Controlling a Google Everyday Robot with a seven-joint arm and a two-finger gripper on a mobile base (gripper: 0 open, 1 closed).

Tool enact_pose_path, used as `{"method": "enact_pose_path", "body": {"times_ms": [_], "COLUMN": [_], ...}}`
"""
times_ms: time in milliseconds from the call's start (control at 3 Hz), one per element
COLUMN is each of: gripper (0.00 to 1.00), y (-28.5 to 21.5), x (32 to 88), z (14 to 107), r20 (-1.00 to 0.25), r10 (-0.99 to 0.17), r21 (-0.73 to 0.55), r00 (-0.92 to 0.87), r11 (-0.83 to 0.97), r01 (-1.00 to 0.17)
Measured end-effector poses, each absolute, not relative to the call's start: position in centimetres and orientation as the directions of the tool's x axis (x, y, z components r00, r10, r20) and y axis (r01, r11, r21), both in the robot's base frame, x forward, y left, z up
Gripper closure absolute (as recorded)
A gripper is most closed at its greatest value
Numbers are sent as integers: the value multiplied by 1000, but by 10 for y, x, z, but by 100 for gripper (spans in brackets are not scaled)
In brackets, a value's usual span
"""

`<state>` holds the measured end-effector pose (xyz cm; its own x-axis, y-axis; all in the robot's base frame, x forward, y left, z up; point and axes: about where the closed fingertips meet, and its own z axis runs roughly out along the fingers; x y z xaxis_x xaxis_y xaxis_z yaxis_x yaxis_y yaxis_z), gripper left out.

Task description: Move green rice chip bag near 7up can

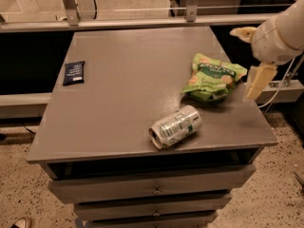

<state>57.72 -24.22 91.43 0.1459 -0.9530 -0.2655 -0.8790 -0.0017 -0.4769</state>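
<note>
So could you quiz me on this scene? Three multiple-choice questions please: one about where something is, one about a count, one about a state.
1. Where is the gripper?
A. at the left edge of the table
B. at its right edge, beside the green rice chip bag
C. below the drawers

2. How many things lie on the table?
A. one
B. five
C. three

3. How does the 7up can sit?
A. lying on its side
B. upright
C. stacked on the bag

Answers:
1 B: its fingers are spread open just right of the bag, not gripping it.
2 C: the bag, the can and a dark blue packet at the left.
3 A: its round end faces the front-left.
</note>
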Motion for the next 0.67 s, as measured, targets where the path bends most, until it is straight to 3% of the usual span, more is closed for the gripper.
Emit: {"method": "enact_pose_path", "body": {"times_ms": [333,667], "gripper": [0,0], "y": [-279,-276], "x": [586,582], "z": [943,959], "r20": [-459,-550], "r10": [-887,-834], "r21": [-508,-495], "r00": [47,46], "r11": [219,281], "r01": [-833,-822]}}
